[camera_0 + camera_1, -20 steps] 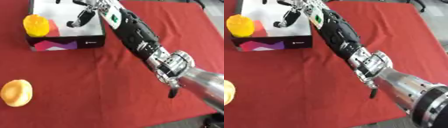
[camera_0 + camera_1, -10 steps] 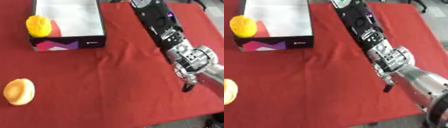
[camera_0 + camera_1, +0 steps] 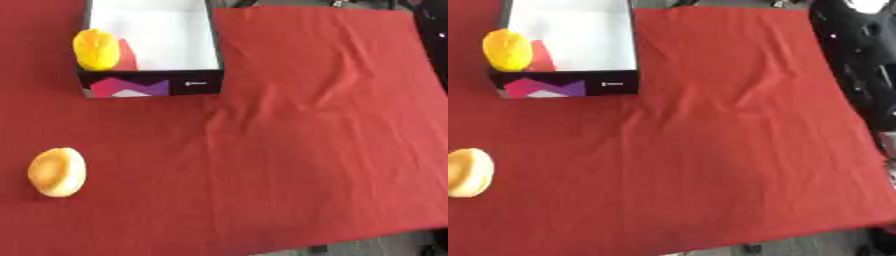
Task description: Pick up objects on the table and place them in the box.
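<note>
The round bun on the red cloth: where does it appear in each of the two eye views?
Left eye view: bun at lower left, fully visible.
Right eye view: at the left edge, partly cut off.
Shared landmark: the box stands beyond it in both.

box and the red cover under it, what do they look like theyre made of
The box: probably printed cardboard, with thin straight walls, a matte white inside and a black front bearing coloured shapes. The red cover: looks like woven cloth with a matte finish, since it shows soft creases and ripples and hangs past the table edge.
</note>
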{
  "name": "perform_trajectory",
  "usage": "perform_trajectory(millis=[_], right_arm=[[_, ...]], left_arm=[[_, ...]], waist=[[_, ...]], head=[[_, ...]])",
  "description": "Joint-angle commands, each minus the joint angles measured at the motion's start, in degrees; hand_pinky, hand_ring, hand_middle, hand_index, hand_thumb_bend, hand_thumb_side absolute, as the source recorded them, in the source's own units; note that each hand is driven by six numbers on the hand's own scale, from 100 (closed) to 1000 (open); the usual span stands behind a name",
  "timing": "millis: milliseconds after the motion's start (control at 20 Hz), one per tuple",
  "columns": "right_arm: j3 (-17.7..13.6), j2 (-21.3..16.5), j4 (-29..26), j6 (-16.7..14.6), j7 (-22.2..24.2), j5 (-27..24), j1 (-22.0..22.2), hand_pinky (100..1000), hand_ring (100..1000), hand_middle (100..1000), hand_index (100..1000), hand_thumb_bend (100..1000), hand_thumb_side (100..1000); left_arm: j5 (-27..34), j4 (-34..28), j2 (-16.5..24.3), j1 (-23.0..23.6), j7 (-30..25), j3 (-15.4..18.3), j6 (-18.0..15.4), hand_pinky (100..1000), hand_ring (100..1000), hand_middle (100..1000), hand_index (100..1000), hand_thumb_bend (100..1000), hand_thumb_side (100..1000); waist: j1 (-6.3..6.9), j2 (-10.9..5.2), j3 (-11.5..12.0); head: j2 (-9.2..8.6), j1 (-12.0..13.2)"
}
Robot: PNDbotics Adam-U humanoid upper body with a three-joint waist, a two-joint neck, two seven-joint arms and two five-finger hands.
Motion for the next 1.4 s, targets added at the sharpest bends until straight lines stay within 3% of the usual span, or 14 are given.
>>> perform_trajectory(millis=[50,350,450,600,800,1050,1200,1250,1300,1350,1400], right_arm=[[-4.34,-0.54,-7.59,-0.87,-2.67,-3.84,4.94,1000,861,734,851,100,187],[-7.87,5.41,-13.18,-3.99,-5.15,-2.28,14.57,1000,858,742,859,100,263],[-7.96,6.77,-13.33,-4.38,-4.45,-1.48,16.12,1000,859,743,862,100,299],[-7.99,8.19,-13.37,-3.78,-2.98,-0.45,17.37,1000,869,754,874,100,261],[-8.46,9.23,-13.38,-3.54,-1.58,-0.41,18.31,1000,865,747,872,100,253],[-8.38,9.29,-13.21,-2.81,-1.15,-0.04,18.79,1000,855,738,862,100,255],[-8.25,9.16,-13.15,-2.37,-1.21,0.00,18.68,1000,855,737,862,100,256],[-8.15,9.05,-13.17,-2.23,-1.20,0.02,18.59,1000,853,735,860,100,271],[-7.99,8.93,-13.18,-2.03,-1.17,0.06,18.45,1000,853,735,860,100,271],[-7.89,8.85,-13.18,-1.86,-1.16,0.11,18.35,1000,853,734,860,100,282],[-7.83,8.83,-13.16,-1.72,-1.17,0.18,18.27,1000,853,733,859,100,286]], left_arm=[[-0.58,-0.60,2.48,0.06,-0.16,0.72,0.30,862,792,774,788,209,726],[-3.14,0.49,5.69,1.31,-2.16,0.34,1.46,864,796,780,804,177,740],[-4.58,0.81,7.30,1.34,-3.50,-0.15,2.13,863,797,781,812,161,739],[-7.72,1.16,10.37,1.19,-6.47,-1.10,3.59,863,802,785,826,148,697],[-14.47,0.85,17.49,0.39,-11.96,-2.76,5.27,856,804,784,838,173,604],[-21.63,1.25,27.54,-0.94,-22.99,-6.66,7.30,864,831,809,870,279,536],[-22.82,1.73,30.62,-1.78,-30.15,-8.33,7.91,869,835,812,870,290,517],[-22.95,1.96,31.84,-1.90,-32.35,-9.16,8.13,883,849,821,869,376,466],[-23.13,2.26,33.24,-2.30,-35.36,-10.27,8.43,883,849,821,869,376,466],[-23.39,2.45,34.39,-2.79,-38.32,-11.17,8.66,884,853,822,869,495,465],[-23.87,2.49,35.35,-3.33,-41.21,-11.95,8.82,882,853,820,868,474,469]], waist=[[1.24,-2.23,-0.38],[1.74,-1.87,-1.60],[1.93,-1.76,-1.77],[2.19,-1.64,-1.87],[2.45,-1.57,-2.01],[2.82,-1.57,-2.32],[2.95,-1.60,-2.41],[3.04,-1.59,-2.52],[3.12,-1.61,-2.65],[3.23,-1.60,-2.78],[3.32,-1.60,-2.88]], head=[[-0.37,2.19],[-1.16,5.53],[-1.46,6.13],[-1.81,6.74],[-1.98,7.02],[-2.05,7.07],[-2.02,7.10],[-2.07,7.16],[-2.10,7.22],[-2.13,7.25],[-2.15,7.27]])
